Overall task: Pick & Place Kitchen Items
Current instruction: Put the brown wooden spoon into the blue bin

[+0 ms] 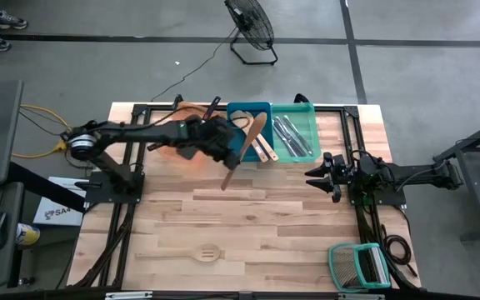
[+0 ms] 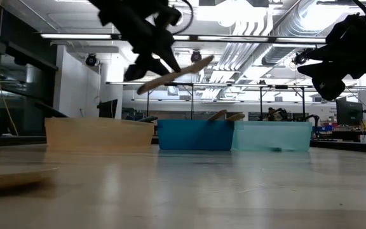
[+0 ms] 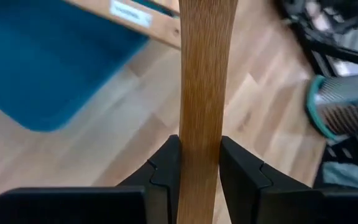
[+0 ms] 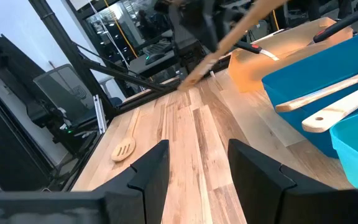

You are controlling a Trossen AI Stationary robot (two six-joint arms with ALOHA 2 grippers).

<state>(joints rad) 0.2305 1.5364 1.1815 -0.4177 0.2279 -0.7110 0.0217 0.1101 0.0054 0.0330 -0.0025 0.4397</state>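
**Wooden spatula aloft at the blue tray**

I see my left tool (image 3: 199, 163) clamped on a wooden spatula (image 3: 202, 81), lifted off the tabletop (image 1: 265, 225), blade over the blue tray (image 1: 242, 148) ahead. My right tool (image 4: 197, 168) waits apart, fingers parted and empty.

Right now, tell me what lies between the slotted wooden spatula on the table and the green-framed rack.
Nothing: in the high view only bare tabletop separates the slotted wooden spatula from the green-framed rack.

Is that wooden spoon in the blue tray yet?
No. The left hand holds the spoon in the air, tilted, above the table, beside the blue tray.
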